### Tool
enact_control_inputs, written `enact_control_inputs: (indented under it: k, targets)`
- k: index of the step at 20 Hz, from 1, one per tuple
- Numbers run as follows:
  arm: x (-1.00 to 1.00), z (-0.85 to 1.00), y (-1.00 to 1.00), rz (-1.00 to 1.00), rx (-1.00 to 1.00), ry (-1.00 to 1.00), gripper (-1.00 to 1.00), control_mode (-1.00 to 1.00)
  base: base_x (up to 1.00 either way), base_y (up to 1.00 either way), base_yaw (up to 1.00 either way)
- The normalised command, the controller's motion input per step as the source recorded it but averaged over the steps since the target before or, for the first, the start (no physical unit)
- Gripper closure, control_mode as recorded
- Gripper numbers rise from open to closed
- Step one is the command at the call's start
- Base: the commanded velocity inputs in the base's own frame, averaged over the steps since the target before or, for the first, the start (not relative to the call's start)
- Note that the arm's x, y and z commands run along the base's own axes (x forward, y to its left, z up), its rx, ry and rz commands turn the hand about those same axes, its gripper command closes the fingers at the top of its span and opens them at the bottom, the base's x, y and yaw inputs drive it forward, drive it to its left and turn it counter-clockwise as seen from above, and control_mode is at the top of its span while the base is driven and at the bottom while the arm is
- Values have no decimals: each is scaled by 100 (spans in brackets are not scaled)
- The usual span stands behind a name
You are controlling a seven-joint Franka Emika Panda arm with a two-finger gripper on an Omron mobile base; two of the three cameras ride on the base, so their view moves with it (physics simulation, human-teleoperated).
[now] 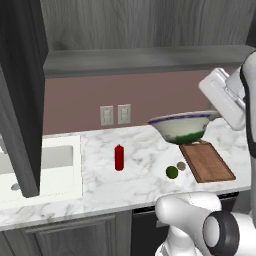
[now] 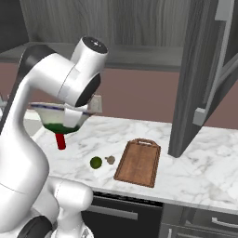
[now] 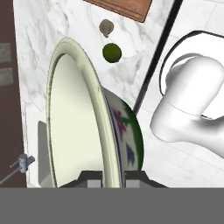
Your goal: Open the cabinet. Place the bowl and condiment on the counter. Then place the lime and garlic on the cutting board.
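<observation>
With the tool (image 3: 109,177) pinched shut on the rim of the wide cream-white green-footed bowl (image 1: 182,126), held level above the white marble desk (image 1: 135,170), lower it clear of the reddish-brown wooden cutting board (image 1: 207,161).

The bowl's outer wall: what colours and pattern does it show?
The bowl is cream with blue-purple motifs above dark green, clearest in the hand view.

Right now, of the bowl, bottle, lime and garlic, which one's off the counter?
The bowl: the gripper is shut on its rim, holding it in the air. The red bottle, lime and garlic all sit on the marble counter.
</observation>
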Motion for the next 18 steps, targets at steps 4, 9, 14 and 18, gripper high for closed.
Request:
enact_control_inputs:
  k: [4, 9, 14, 18]
  targets:
    - [0, -61, 11, 0, 0, -2, 100, -100, 0, 0, 0]
    - [0, -46, 2, 0, 0, 0, 100, -100, 0, 0, 0]
    - [0, -38, 0, 0, 0, 0, 100, -100, 0, 0, 0]
    - [6, -34, 0, 0, 0, 0, 100, -100, 0, 0, 0]
